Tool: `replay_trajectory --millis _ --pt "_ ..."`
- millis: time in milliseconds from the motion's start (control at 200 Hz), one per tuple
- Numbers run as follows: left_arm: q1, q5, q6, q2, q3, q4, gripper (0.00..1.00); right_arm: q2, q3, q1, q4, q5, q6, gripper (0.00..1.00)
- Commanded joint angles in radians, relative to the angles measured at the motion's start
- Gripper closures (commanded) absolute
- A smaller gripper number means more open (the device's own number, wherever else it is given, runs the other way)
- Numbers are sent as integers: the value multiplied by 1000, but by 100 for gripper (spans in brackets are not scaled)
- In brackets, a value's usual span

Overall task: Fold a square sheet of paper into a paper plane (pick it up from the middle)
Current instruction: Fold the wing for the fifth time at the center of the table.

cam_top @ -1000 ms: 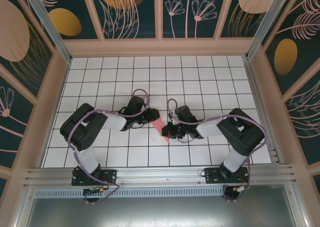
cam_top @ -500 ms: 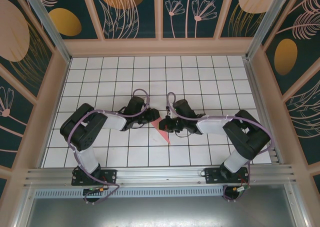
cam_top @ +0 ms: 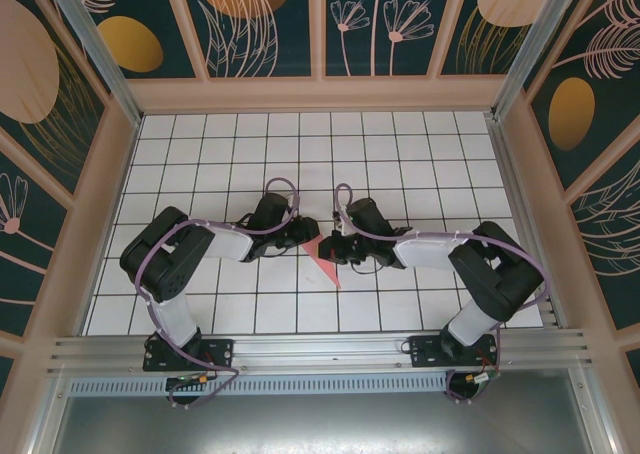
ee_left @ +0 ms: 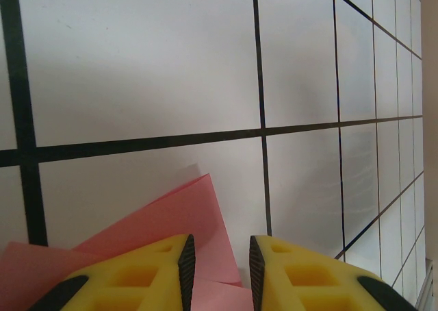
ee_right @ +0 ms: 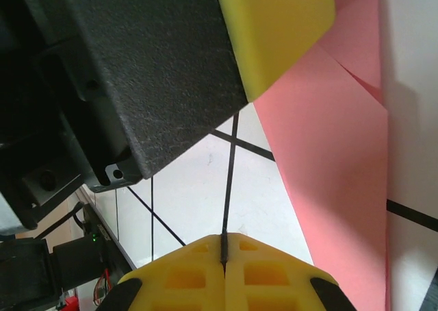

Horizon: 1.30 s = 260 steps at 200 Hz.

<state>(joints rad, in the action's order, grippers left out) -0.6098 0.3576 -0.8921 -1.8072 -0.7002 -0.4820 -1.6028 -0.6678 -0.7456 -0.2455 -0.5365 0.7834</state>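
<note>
On my overhead view the pink paper point(cam_top: 325, 261) lies on the white tiled desk point(cam_top: 400, 154), midway between the two arms. It is folded to a narrow shape with its point toward the near edge. The left tool point(cam_top: 303, 236) sits at the paper's far left edge, and the right tool point(cam_top: 326, 251) is just beside it at the paper's upper right.

From the left wrist, the left tool point(ee_left: 217, 273) stands narrow, a slim gap between its yellow fingers, over layered pink paper point(ee_left: 164, 212). I cannot tell whether it touches the paper.

From the right wrist, the right tool point(ee_right: 224, 266) is closed finger against finger on nothing, over bare tile just beside the paper point(ee_right: 335, 160).
</note>
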Motion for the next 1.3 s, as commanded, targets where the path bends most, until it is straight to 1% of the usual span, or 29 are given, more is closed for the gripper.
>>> replay_trajectory --millis 0,70,185,295,435,560,706,891,1041,1166,1296 --pt "5 -73 28 -32 32 145 70 -34 -17 6 -41 -12 3 96" --pt "6 -72 27 -32 31 146 70 -69 -27 7 -55 -14 8 96" --pt "6 -72 26 -31 30 144 69 -128 -55 7 -17 -10 -15 97" --pt "6 -80 27 -20 30 143 69 -170 -34 9 11 9 -19 100" --pt "6 -91 41 -1 22 155 69 -180 22 8 3 15 -14 100" --pt "6 -150 76 27 12 200 68 -168 66 8 -1 24 -8 100" --pt "8 -219 122 39 -4 227 67 -170 77 10 9 24 -9 100" --pt "39 -186 140 38 -5 188 65 -177 80 10 30 39 -17 100" --pt "89 -154 129 61 37 145 62 -188 80 9 45 47 -22 100" --pt "115 -125 131 81 74 99 61 -194 80 9 44 46 -21 100" --pt "135 -120 133 85 85 91 60 -196 76 9 46 47 -20 100"
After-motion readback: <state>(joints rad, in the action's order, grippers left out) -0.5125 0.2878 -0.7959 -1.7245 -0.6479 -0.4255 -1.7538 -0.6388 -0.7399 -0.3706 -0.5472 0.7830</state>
